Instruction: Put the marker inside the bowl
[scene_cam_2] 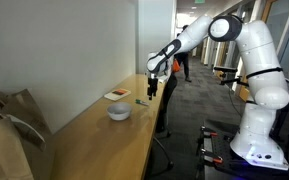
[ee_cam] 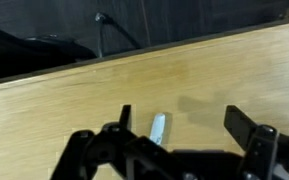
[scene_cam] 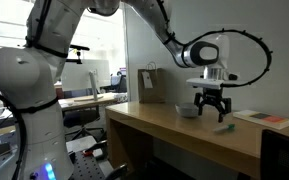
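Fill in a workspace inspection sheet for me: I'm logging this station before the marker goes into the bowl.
Surface: long light wooden table, top looks sound.
Job's things: short green marker lying flat on the table; small pale grey-white round bowl upright, apart from the marker, which is not in it.
Clutter: flat reddish-white book near the table's end; brown paper bag at the other end.
Gripper: black Robotiq gripper open, above the marker, holding nothing.
Cables: black cable looping at the wrist, off the table.
Surroundings: wall behind the table, office desks beyond the arm; a person stands on the visible hallway floor.
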Tool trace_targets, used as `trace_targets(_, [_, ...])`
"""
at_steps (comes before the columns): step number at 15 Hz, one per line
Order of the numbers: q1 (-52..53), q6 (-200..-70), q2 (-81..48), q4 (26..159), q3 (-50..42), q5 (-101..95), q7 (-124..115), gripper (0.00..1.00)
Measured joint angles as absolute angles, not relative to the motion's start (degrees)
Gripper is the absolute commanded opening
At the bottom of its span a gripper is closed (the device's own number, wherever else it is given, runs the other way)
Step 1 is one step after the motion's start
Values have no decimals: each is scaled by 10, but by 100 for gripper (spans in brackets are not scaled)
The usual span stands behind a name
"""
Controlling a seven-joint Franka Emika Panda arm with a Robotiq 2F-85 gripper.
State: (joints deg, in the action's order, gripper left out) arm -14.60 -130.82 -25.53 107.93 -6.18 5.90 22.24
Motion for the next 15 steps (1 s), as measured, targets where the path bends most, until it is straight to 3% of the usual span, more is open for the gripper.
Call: trace_targets(15, [-154,-1190,-418,860,-49,59,198,100])
